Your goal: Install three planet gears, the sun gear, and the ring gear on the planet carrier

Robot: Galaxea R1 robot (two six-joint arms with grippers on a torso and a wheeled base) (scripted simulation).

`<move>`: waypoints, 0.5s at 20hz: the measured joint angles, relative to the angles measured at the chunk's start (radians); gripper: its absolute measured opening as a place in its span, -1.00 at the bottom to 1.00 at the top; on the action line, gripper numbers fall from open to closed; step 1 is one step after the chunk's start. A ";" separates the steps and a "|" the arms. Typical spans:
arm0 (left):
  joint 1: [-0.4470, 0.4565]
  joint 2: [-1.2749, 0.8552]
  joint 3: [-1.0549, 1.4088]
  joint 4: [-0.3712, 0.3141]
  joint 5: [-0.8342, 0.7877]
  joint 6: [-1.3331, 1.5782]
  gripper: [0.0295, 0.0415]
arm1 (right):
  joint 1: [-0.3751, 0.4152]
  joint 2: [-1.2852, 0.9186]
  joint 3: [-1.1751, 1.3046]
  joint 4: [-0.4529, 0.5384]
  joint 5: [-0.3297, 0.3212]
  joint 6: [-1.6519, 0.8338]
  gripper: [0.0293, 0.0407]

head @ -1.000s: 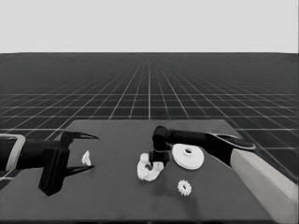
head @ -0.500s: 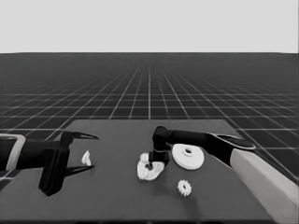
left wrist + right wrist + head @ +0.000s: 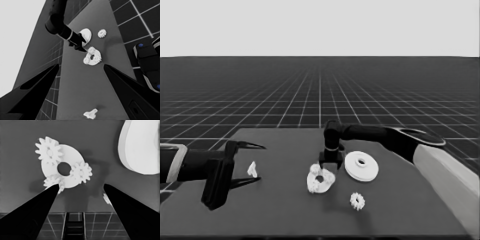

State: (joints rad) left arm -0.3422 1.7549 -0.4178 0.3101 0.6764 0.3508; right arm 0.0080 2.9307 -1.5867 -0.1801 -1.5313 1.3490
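Note:
The planet carrier [image 3: 320, 181], the smaller round part, lies mid-table with three planet gears [image 3: 48, 151] [image 3: 81, 172] [image 3: 53, 182] on it around its hole. My right gripper [image 3: 330, 161] hovers just behind and above it, open, with nothing between its fingers [image 3: 37, 207]. The ring gear [image 3: 361, 166], the larger round part, lies flat right of the carrier and shows in the right wrist view [image 3: 140, 147]. One more small gear [image 3: 357, 201] lies loose nearer the front edge. My left gripper [image 3: 242, 162] waits open over the table's left end.
A thin white piece [image 3: 252, 169] lies by the left gripper's fingers, not held, and shows in the left wrist view [image 3: 90, 113]. Dark machinery with blue lights [image 3: 147, 60] stands past the table's edge. The right arm's pale part [image 3: 450, 185] fills the lower right.

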 joint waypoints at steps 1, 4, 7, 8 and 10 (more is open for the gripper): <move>0.000 0.000 0.000 0.000 0.000 0.000 0.49 | -0.007 -0.176 0.310 -0.014 -0.019 0.128 0.61; 0.000 0.000 0.000 0.000 0.000 0.000 0.49 | -0.019 -0.395 0.582 -0.025 -0.032 0.187 0.61; 0.000 0.000 0.000 0.000 0.000 0.000 0.49 | -0.020 -0.437 0.626 -0.027 -0.032 0.187 0.61; 0.000 0.000 0.000 0.000 0.000 0.000 0.49 | -0.020 -0.441 0.631 -0.027 -0.032 0.187 0.61; 0.000 0.000 0.000 0.000 0.000 0.000 0.49 | -0.020 -0.445 0.635 -0.027 -0.032 0.187 0.61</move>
State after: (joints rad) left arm -0.3422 1.7549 -0.4178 0.3101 0.6764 0.3508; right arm -0.0124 2.4855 -0.9518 -0.2075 -1.5634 1.5356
